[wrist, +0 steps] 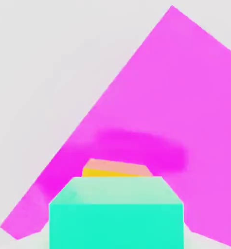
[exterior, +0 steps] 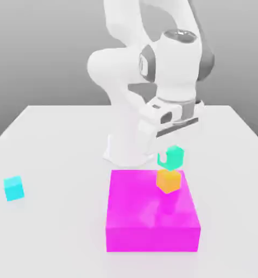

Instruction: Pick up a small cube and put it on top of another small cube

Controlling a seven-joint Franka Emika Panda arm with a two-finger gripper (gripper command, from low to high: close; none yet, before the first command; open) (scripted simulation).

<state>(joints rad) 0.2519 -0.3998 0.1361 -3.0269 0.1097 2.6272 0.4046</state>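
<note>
The small green-teal cube (exterior: 176, 157) is just over the small orange cube (exterior: 169, 181), almost straight above it; I cannot tell whether the two touch. The orange cube stands on the far right part of the big magenta block (exterior: 147, 217). My gripper (exterior: 167, 155) comes down from the white hand and is shut on the green-teal cube, with a white finger (exterior: 162, 158) showing against its side. In the hand view the green-teal cube (wrist: 116, 214) is very near, and the orange cube (wrist: 115, 168) peeks out beyond it on the magenta block (wrist: 185, 107).
A lighter cyan cube (exterior: 13, 188) lies on the white table (exterior: 55, 163) at the exterior view's left, well away from the block. The arm's white base (exterior: 128, 146) stands just behind the magenta block.
</note>
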